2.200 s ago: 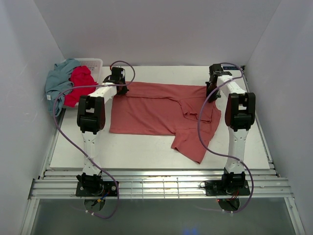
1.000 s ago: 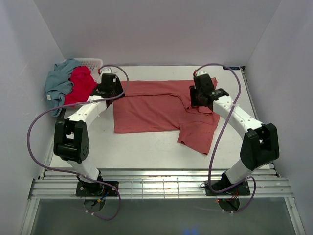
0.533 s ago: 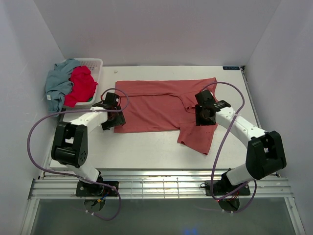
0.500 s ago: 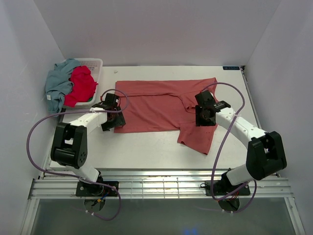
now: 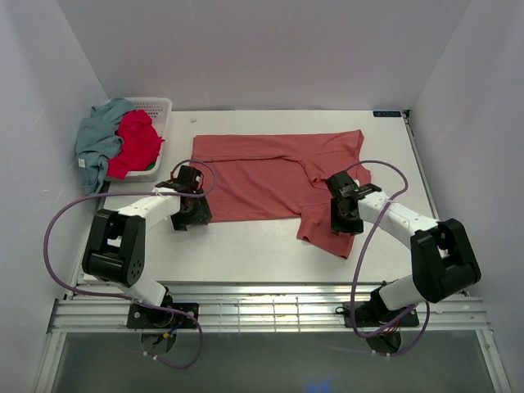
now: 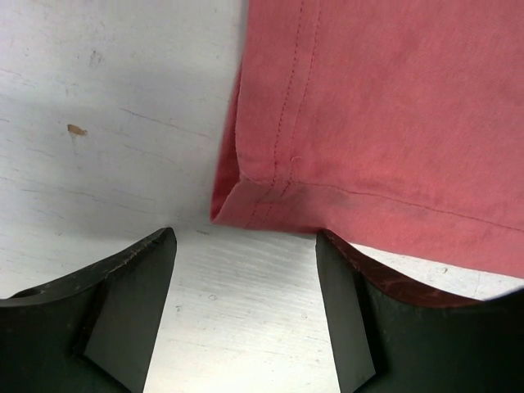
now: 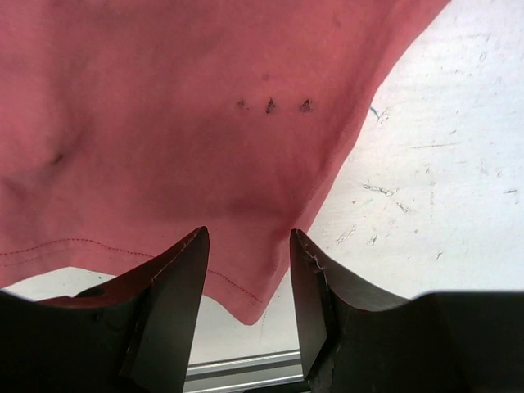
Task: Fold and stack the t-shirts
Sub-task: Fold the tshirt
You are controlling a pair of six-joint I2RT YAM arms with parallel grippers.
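I count three shirts, one basket and my two grippers. The salmon-red shirt (image 5: 262, 176) lies flat on the table (image 5: 246, 250). The crimson shirt (image 5: 137, 143) and the grey-blue shirt (image 5: 98, 135) are heaped at the basket (image 5: 157, 105). My left gripper (image 6: 246, 237) is spread wide, and the salmon-red shirt's corner sits between its fingers. My right gripper (image 7: 248, 236) is spread too, with the sleeve tip between its fingers.

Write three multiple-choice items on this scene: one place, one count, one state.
1. Where is the crimson shirt? A in the basket; B spread flat; C hanging from a gripper.
2. How many shirts show? A two; B three; C four.
3. The left gripper is: A shut on cloth; B open; C out of view.
Answers: A, it is heaped in the basket beside the grey-blue shirt; B, crimson, grey-blue and the salmon shirt; B, its fingers stand apart before the salmon shirt's hem corner.
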